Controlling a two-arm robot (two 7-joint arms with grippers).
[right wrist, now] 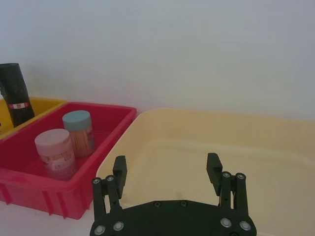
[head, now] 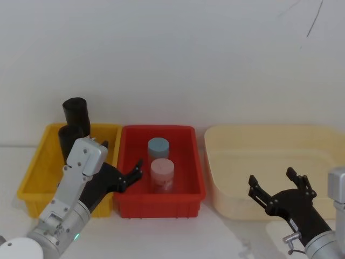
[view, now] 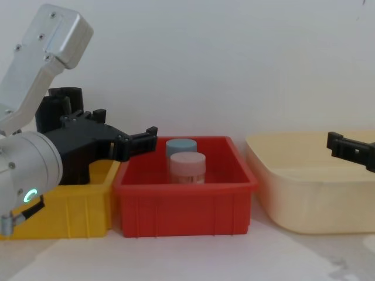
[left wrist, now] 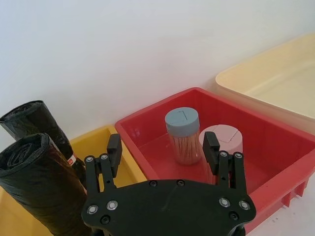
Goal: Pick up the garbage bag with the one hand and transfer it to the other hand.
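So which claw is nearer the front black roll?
Left. The left gripper is open just beside the garbage bag; the right gripper hangs far off by the beige tub.

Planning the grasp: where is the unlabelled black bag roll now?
Head view: the garbage bag stands in the yellow bin, far left, in front of the labelled roll, beside the left gripper.
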